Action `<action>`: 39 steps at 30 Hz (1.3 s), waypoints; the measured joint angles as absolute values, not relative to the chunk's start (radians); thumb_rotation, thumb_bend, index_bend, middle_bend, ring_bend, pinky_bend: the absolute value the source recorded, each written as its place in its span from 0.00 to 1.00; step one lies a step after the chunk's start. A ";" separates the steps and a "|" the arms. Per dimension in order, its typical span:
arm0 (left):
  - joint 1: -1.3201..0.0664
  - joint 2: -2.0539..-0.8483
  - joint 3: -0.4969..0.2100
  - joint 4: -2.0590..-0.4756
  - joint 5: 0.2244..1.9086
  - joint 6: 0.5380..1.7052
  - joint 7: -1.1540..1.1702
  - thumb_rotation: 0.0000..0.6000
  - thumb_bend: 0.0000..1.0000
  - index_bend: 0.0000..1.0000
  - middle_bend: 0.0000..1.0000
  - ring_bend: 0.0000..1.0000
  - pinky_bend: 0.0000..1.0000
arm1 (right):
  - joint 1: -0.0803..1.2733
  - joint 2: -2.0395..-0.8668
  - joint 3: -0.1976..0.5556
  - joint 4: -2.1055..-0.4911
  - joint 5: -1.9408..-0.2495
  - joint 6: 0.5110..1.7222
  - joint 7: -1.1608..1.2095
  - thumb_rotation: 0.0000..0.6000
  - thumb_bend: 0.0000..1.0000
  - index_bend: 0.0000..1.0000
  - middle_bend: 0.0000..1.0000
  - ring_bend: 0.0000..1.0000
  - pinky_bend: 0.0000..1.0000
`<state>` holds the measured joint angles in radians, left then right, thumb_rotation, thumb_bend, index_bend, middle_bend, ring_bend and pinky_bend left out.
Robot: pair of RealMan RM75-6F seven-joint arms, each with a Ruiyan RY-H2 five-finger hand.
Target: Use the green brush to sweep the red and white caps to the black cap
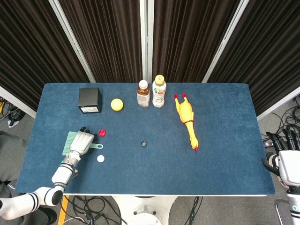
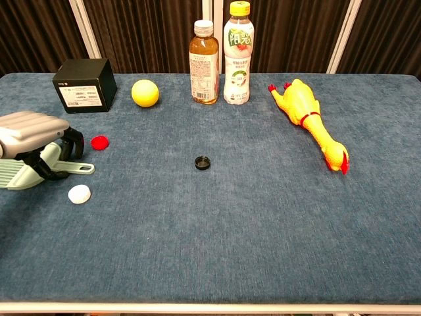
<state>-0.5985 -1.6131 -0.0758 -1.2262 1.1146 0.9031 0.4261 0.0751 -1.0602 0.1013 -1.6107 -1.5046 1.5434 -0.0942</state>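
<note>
The green brush (image 1: 70, 139) (image 2: 18, 173) lies flat on the blue table at the left, its handle (image 2: 80, 168) pointing right. My left hand (image 1: 82, 140) (image 2: 31, 128) sits low over the brush, its dark fingertips curled down on the far side and the thumb on the near side; the brush has not left the cloth. The red cap (image 1: 102, 132) (image 2: 99, 142) lies just right of the hand. The white cap (image 1: 100, 158) (image 2: 79, 193) is in front of the handle. The black cap (image 1: 143, 143) (image 2: 202, 162) lies mid-table. My right hand (image 1: 286, 160) hangs off the table's right edge, fingers spread and holding nothing.
Along the back stand a black box (image 2: 84, 84), a yellow ball (image 2: 145, 93), a brown tea bottle (image 2: 204, 62) and a white drink bottle (image 2: 238, 56). A yellow rubber chicken (image 2: 309, 118) lies at the right. The table's left edge (image 1: 29, 140) is close to the brush.
</note>
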 measured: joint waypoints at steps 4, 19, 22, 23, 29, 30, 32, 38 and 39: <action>-0.600 -1.615 -0.074 -1.221 1.124 0.904 0.420 1.00 0.27 0.45 0.53 0.32 0.16 | 0.072 -1.060 0.102 -1.612 -1.502 1.547 -0.093 1.00 0.12 0.15 0.22 0.04 0.04; -0.593 -1.612 -0.053 -1.205 1.179 0.921 0.386 1.00 0.37 0.50 0.56 0.34 0.16 | 0.060 -1.058 0.102 -1.607 -1.514 1.571 -0.077 1.00 0.11 0.15 0.22 0.04 0.04; -0.592 -1.594 -0.049 -1.219 1.200 0.928 0.374 1.00 0.38 0.50 0.56 0.34 0.16 | 0.061 -1.054 0.104 -1.615 -1.514 1.572 -0.080 1.00 0.11 0.15 0.22 0.04 0.04; -0.592 -1.583 -0.048 -1.229 1.212 0.931 0.365 1.00 0.38 0.50 0.56 0.34 0.16 | 0.061 -1.052 0.105 -1.618 -1.514 1.571 -0.081 1.00 0.11 0.15 0.23 0.04 0.04; -0.594 -1.509 -0.047 -1.285 1.294 0.958 0.272 1.00 0.38 0.50 0.56 0.34 0.16 | 0.065 -1.048 0.106 -1.631 -1.529 1.576 -0.090 1.00 0.11 0.15 0.23 0.04 0.04; -0.595 -1.498 -0.048 -1.292 1.304 0.962 0.248 1.00 0.39 0.50 0.56 0.35 0.16 | 0.065 -1.047 0.106 -1.635 -1.532 1.577 -0.094 1.00 0.11 0.15 0.23 0.04 0.04; -0.598 -1.473 -0.052 -1.303 1.334 0.971 0.176 1.00 0.40 0.50 0.56 0.36 0.16 | 0.066 -1.046 0.105 -1.641 -1.536 1.578 -0.099 1.00 0.11 0.15 0.23 0.04 0.04; -0.622 -1.432 -0.056 -1.264 1.447 0.998 -0.125 1.00 0.41 0.50 0.56 0.37 0.16 | 0.061 -1.039 0.105 -1.658 -1.542 1.589 -0.111 1.00 0.11 0.15 0.23 0.03 0.04; -0.629 -1.430 -0.055 -1.246 1.465 1.000 -0.177 1.00 0.41 0.50 0.56 0.37 0.16 | 0.059 -1.037 0.105 -1.662 -1.545 1.594 -0.113 1.00 0.11 0.15 0.23 0.03 0.04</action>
<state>-0.6286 -1.4304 -0.0555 -1.2458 1.4646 1.0004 -0.1770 0.0593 -1.0372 0.1045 -1.6618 -1.5448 1.5938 -0.1134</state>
